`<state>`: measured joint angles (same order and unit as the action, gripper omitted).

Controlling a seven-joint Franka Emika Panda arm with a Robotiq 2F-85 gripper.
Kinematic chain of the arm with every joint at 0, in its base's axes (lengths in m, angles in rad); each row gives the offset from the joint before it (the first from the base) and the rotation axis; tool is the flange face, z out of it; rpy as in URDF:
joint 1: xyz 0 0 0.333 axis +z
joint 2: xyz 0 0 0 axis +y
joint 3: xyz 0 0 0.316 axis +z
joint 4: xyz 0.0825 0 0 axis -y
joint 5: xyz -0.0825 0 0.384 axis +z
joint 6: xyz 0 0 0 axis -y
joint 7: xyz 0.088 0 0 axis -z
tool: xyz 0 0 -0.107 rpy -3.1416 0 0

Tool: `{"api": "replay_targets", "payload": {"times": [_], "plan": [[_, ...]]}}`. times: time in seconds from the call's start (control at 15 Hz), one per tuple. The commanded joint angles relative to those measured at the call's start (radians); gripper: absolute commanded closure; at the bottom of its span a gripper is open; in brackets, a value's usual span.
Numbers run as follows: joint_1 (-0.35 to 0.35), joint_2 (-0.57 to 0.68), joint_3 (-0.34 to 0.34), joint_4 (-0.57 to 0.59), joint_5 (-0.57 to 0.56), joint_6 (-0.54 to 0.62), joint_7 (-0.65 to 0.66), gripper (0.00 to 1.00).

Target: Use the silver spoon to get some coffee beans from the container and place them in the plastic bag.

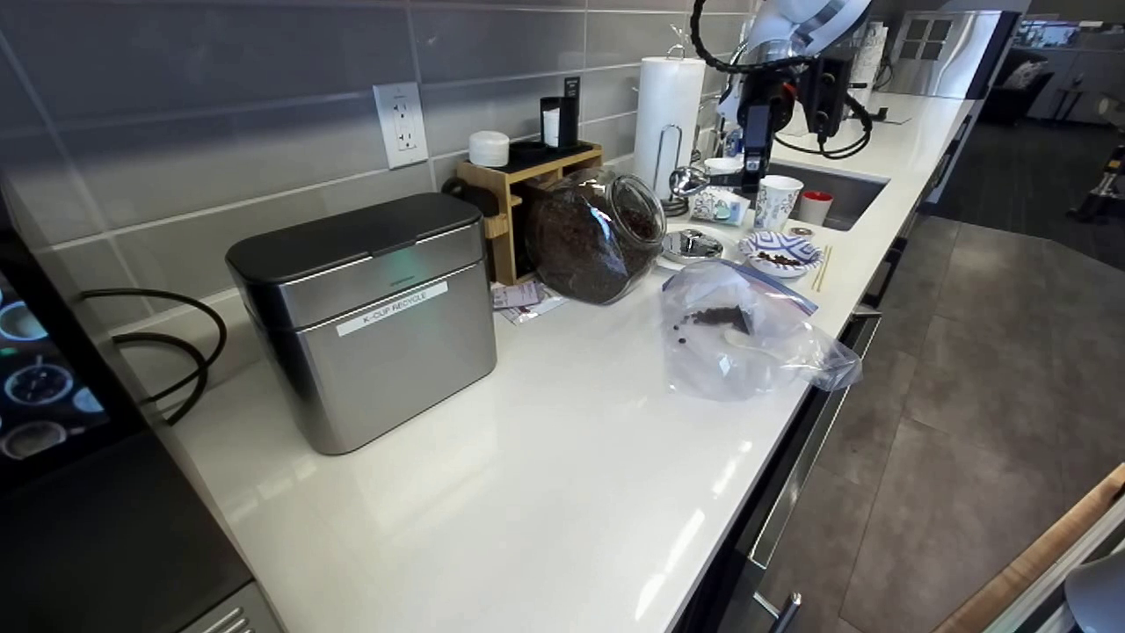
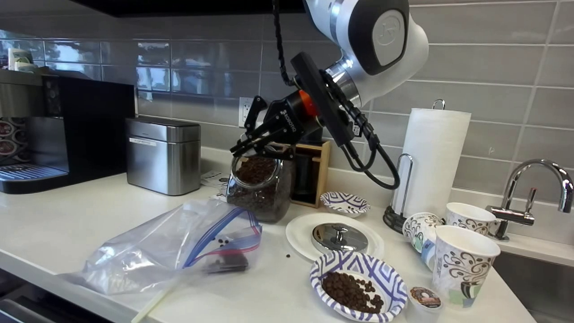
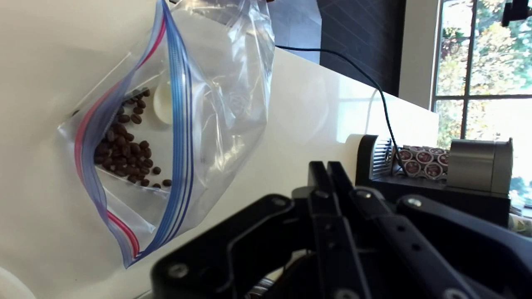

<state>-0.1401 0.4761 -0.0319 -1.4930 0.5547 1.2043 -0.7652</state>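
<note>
Plastic zip bag (image 2: 148, 251) on the surface (image 2: 67, 220), coffee beans (image 3: 126, 158) inside, tool (image 2: 234, 151) raised apart from both, up and right in an exterior view, jaws together on silver spoon (image 1: 688, 181), glass bean jar (image 2: 264, 202) nearby, patterned bowl (image 2: 383, 272) of coffee beans right

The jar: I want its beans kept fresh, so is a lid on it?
No, in an exterior view the jar is uncovered, and a lid lies on a plate.

The silver spoon (image 1: 688, 181)'s handle (so tiny!) is hard to make out against the gripper (image 3: 326, 167); wrist view's top edge crops the plastic bag (image 3: 183, 112)!
</note>
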Motion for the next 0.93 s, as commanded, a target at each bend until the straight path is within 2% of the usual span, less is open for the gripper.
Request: {"api": "replay_targets", "payload": {"times": [0.0,0.87], "plan": [[-0.028,0.099,0.039,0.119,0.043,-0.083,0.084,0.99],[-0.036,0.289,0.101,0.313,0.052,-0.093,0.278,0.99]]}}
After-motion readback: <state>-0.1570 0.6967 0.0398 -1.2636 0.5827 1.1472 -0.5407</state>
